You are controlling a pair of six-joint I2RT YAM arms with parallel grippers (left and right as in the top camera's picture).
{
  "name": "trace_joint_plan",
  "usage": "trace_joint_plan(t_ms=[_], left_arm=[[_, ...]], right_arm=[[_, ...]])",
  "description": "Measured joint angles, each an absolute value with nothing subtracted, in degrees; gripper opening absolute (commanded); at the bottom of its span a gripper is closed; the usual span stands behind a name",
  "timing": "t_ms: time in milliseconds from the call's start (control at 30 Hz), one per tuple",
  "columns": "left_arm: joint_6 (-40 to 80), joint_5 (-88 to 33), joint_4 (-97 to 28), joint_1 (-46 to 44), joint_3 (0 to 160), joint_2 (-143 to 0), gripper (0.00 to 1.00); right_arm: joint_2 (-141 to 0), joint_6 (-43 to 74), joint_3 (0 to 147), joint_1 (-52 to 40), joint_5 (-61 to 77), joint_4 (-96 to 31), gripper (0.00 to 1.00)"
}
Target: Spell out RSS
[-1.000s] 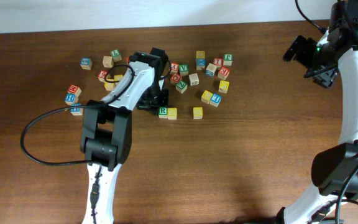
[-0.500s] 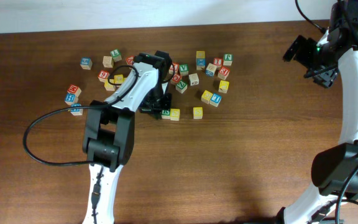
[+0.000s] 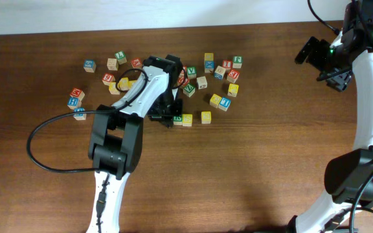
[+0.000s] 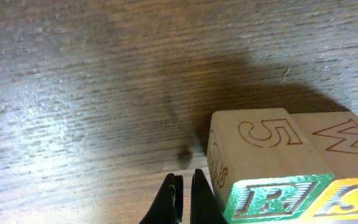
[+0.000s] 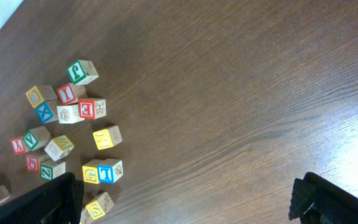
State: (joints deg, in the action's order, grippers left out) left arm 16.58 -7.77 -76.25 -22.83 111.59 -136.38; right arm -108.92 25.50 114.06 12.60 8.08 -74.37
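The R cube [image 4: 263, 198] sat roughly midway between the table's [image 3: 251, 175] left and right edges, nearer the far edge. A yellow S cube [image 4: 353, 198] touched its right side. The second yellow cube [image 3: 206, 117], its letter too small to read, lay just beyond a small gap. Your left gripper [image 4: 184, 198] was clenched on nothing, its fingertips against the R cube's left side. To close the row, you needed a low, slow, straight push toward the right edge so that neither cube twisted. Your right gripper [image 5: 188, 199] hung spread open toward the far right corner.
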Motion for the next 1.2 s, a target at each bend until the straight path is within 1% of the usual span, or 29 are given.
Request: trace_joint_plan(t_ms=[333, 733, 1200], left_arm=[[17.63, -11.2, -76.23, -23.09, 111.59, -136.38, 0.0], [17.56, -11.38, -71.5, -24.47, 111.57, -136.38, 0.0], [17.56, -10.09, -71.22, -24.47, 111.57, -136.38, 0.0]], right_arm=[[-108.92, 25.5, 114.06, 12.6, 8.08, -74.37, 0.98], [-108.92, 25.47, 114.06, 12.6, 8.08, -74.37, 0.98], [-108.92, 25.5, 114.06, 12.6, 8.08, -74.37, 0.98]])
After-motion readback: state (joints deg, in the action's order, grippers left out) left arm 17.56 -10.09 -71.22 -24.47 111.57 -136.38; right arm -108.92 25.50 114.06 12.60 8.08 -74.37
